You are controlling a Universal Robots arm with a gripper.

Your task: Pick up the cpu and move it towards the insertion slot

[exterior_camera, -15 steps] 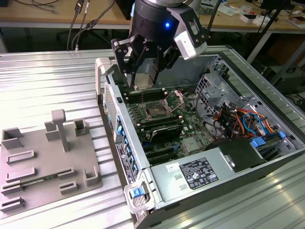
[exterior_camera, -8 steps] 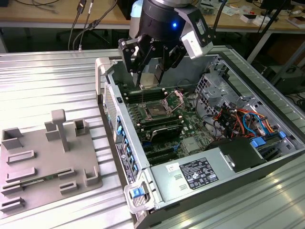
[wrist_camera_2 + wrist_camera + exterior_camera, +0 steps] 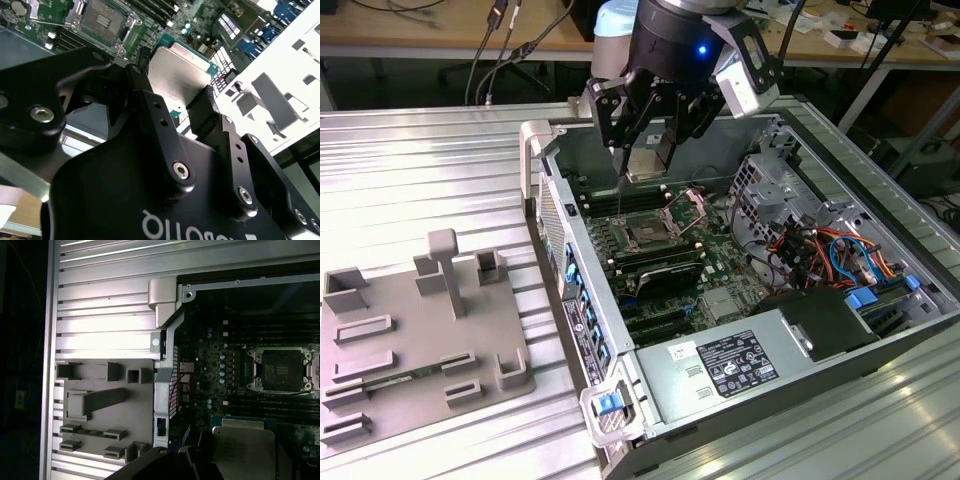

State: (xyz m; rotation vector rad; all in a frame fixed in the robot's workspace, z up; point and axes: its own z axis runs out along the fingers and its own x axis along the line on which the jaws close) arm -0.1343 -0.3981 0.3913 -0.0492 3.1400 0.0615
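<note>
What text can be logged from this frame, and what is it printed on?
power supply label: print too small to read.
lettering on the tool housing: upside down and cut off at the picture's edge, no whole word reads.
cpu top: markings too faint to read.

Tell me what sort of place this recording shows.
Probably an electronics or robotics lab bench. An open desktop computer case lies on a ribbed aluminium table, cluttered wooden workbenches with cables stand behind, and a black robot gripper holds a silvery square cpu.
</note>
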